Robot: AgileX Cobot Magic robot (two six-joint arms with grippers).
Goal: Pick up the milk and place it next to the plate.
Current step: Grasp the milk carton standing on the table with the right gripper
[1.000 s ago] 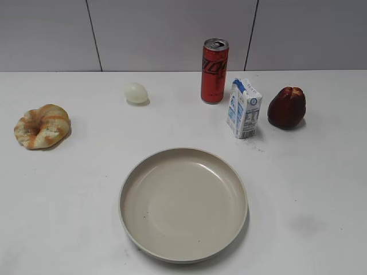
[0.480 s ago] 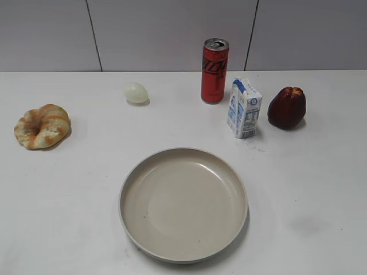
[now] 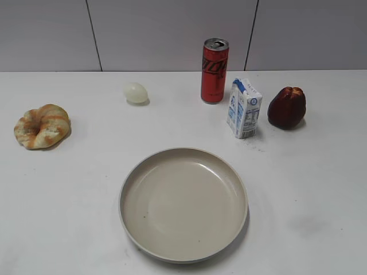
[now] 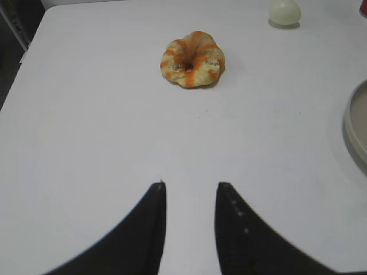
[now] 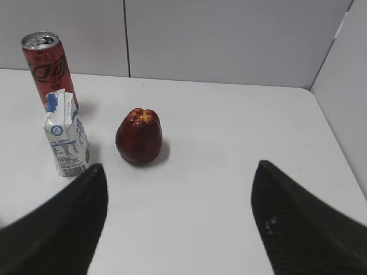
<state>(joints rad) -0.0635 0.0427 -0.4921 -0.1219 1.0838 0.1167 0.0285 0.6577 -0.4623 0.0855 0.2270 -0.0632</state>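
Observation:
The milk (image 3: 244,108), a small white-and-blue carton, stands upright at the back right, between a red can and a dark red fruit. It also shows in the right wrist view (image 5: 66,141), far left. The beige plate (image 3: 183,247) lies at the front middle; its rim shows in the left wrist view (image 4: 356,129). Neither gripper shows in the exterior view. My right gripper (image 5: 180,169) is wide open and empty, short of the fruit and to the right of the milk. My left gripper (image 4: 191,186) is open with a narrow gap and empty, over bare table.
A tall red soda can (image 3: 214,70) stands just behind and left of the milk. A dark red fruit (image 3: 287,107) sits to its right. A pale egg-like ball (image 3: 136,92) and a bagel (image 3: 42,126) lie on the left. A wall (image 5: 344,86) borders the table's right side.

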